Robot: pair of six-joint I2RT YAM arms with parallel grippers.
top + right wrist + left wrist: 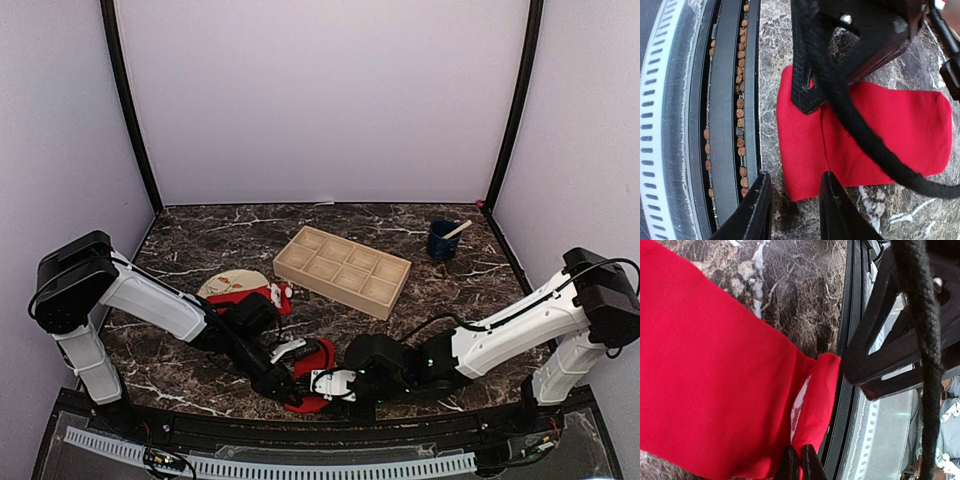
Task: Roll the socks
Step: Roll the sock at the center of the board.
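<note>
One red sock lies flat near the table's front edge, its end folded over. My left gripper is shut on that folded end; in the left wrist view the fingertips pinch the sock's red fold, where a white marking shows. My right gripper faces it from the right, open; its fingers straddle the near corner of the sock without touching it. A second red sock with white markings lies bunched against the beige plate.
A wooden tray with several compartments sits mid-table. A blue cup holding a stick stands at the back right. The black rail of the table's front edge runs just beside the sock and both grippers.
</note>
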